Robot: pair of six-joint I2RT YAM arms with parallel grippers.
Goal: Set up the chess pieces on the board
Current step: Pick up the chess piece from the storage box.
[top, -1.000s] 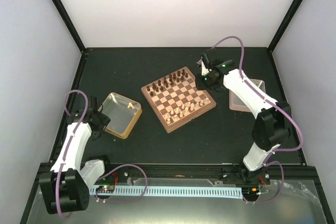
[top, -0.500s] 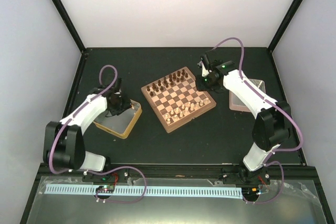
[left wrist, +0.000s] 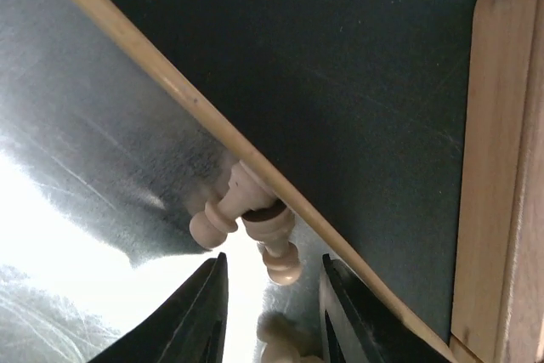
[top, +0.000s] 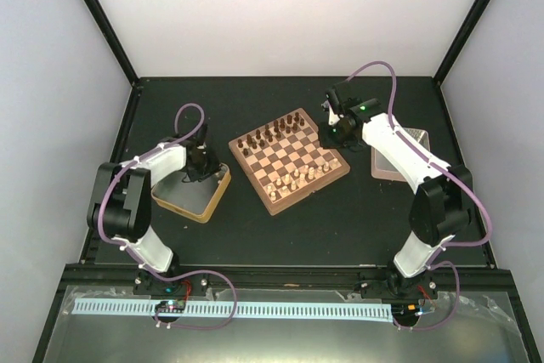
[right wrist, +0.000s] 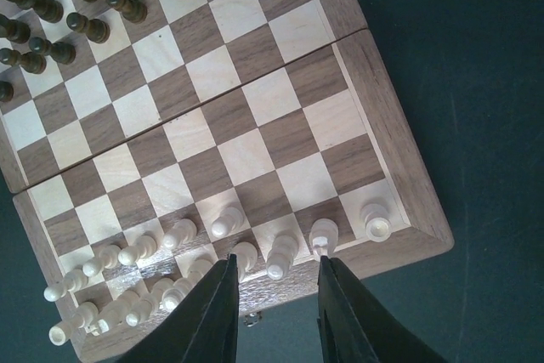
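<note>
Shows left gripper (left wrist: 272,265) parted, empty, over cream chess pieces (left wrist: 246,210) lying against tray (left wrist: 76,125) rim. Shows right gripper (right wrist: 276,265) parted, empty, over board (right wrist: 255,155) edge beside 2 cream rows, on dark surface (top: 340,218).

Robotics lab cell, white walls (top: 280,14), blk frame (top: 104,27), dark table (top: 255,227)

Inscriptions, labels, brands, numerals, signs: none legible in the top, left wrist or right wrist view.
</note>
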